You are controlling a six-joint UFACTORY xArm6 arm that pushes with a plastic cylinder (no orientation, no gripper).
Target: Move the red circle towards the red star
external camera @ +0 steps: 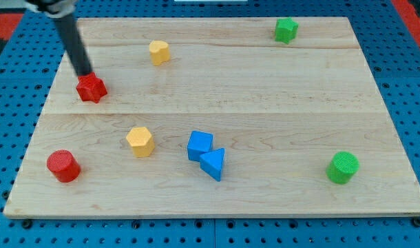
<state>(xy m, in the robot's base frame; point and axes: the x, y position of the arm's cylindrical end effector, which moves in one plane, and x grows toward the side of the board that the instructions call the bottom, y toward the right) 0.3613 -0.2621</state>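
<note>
The red circle (63, 166), a short cylinder, stands near the board's bottom left corner. The red star (91, 89) lies at the left, well above it towards the view's top. My tip (84, 74) comes down from the top left and rests at the star's upper left edge, touching or nearly touching it. The tip is far from the red circle.
A yellow hexagon (140, 141) lies right of the red circle. Two blue blocks (200, 145) (213, 164) touch at the bottom middle. A yellow block (159, 52) sits at top left, a green block (286, 29) top right, a green cylinder (343, 167) bottom right.
</note>
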